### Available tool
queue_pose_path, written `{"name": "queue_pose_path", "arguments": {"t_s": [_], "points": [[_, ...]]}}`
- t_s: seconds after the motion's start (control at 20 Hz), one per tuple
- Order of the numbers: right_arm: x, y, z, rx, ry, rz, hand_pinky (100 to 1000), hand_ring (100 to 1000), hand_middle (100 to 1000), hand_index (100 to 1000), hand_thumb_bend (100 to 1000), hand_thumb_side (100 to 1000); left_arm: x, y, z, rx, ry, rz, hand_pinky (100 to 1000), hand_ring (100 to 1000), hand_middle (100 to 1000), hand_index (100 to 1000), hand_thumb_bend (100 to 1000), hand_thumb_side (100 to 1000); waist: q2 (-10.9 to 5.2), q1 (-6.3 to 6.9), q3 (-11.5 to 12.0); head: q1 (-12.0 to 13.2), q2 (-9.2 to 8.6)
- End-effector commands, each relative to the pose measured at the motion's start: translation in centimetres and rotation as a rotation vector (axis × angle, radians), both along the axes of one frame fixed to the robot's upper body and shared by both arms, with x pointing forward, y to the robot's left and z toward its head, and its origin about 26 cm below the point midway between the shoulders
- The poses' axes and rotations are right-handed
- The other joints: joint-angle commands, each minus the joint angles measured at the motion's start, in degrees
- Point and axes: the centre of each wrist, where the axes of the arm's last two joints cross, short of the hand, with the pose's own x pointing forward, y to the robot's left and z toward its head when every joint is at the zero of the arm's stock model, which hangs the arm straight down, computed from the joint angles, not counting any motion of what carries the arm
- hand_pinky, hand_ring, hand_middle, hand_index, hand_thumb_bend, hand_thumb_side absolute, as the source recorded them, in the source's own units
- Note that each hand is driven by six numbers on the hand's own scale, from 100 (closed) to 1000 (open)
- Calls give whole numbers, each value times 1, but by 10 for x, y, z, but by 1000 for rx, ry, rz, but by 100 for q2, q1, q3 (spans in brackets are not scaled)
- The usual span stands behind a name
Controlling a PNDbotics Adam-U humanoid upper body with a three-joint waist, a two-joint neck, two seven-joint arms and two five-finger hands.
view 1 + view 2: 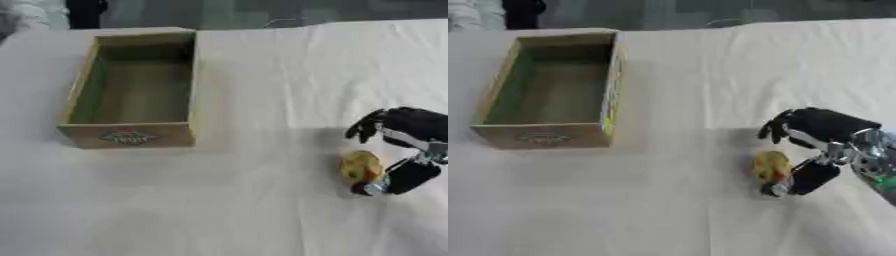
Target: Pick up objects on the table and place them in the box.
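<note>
A small yellow-brown rounded object (360,166) lies on the white cloth at the right. My right hand (820,131) comes in from the right edge and hangs over it. Its fingers (776,129) curve above the object's far side and the thumb (802,181) rests against its near right side. The fingers do not close round it. An open cardboard box (128,135) with a green inner wall stands at the upper left, with nothing inside it. My left hand shows in neither view.
White cloth (245,210) covers the table, with wrinkles towards the back right. The table's far edge runs along the top, with dark shapes behind it.
</note>
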Motion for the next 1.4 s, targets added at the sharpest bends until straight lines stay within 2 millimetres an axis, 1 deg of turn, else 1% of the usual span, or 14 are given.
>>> {"name": "queue_pose_path", "arguments": {"t_s": [0.05, 0.2, 0.25, 0.35, 0.45, 0.55, 0.7, 0.8, 0.95, 1.25, 1.3, 1.4], "points": [[0, -5, 7, -38, -9, -11, 742, 734, 623, 813, 583, 402, -2, 0, 7, 18, -26, -4, 465, 505, 495, 799, 100, 980, -88, -14, -9, -9, -34], [0, -6, 8, -43, -9, -15, 740, 726, 605, 777, 570, 400, -2, 0, 7, 19, -26, -6, 465, 506, 495, 799, 100, 980, -90, -17, -8, -11, -43], [0, -5, 8, -42, -14, -16, 739, 724, 591, 761, 583, 385, -2, 0, 8, 20, -27, -7, 465, 506, 495, 799, 100, 980, -90, -17, -6, -12, -46], [0, -5, 9, -39, -22, -16, 735, 714, 556, 722, 585, 380, -1, 0, 8, 21, -27, -8, 465, 506, 495, 799, 100, 981, -88, -18, -2, -14, -48], [0, -5, 10, -34, -35, -16, 728, 690, 481, 661, 589, 372, -2, 0, 8, 22, -26, -9, 465, 506, 495, 799, 100, 981, -87, -19, 0, -15, -46], [0, -4, 11, -27, -52, -16, 723, 669, 436, 615, 592, 368, -1, 0, 8, 22, -27, -9, 465, 506, 495, 799, 100, 981, -87, -20, -1, -17, -40], [-2, -3, 12, -15, -77, -13, 717, 648, 408, 572, 584, 364, -1, 0, 8, 24, -28, -11, 465, 506, 496, 799, 100, 981, -86, -21, -7, -16, -42], [-2, -2, 12, -9, -82, -10, 712, 638, 412, 568, 572, 355, -1, 0, 8, 24, -28, -11, 465, 506, 496, 799, 100, 981, -85, -21, -11, -17, -43], [-3, -2, 12, -1, -77, -8, 709, 636, 433, 585, 529, 318, -1, 0, 8, 25, -29, -12, 465, 506, 496, 798, 100, 981, -80, -23, -11, -22, -40], [-2, -1, 10, 32, -34, -12, 707, 629, 469, 619, 368, 199, -1, -1, 8, 28, -31, -15, 464, 506, 495, 798, 100, 980, -75, -29, 2, -24, -54], [-2, -1, 10, 42, -23, -12, 708, 625, 473, 625, 332, 168, -1, -1, 9, 28, -31, -15, 464, 506, 495, 797, 100, 979, -75, -31, 3, -24, -57], [-3, 1, 11, 63, 1, -9, 710, 621, 487, 643, 292, 117, -1, -1, 9, 27, -31, -15, 464, 506, 495, 796, 100, 979, -76, -33, 0, -23, -59]]}}
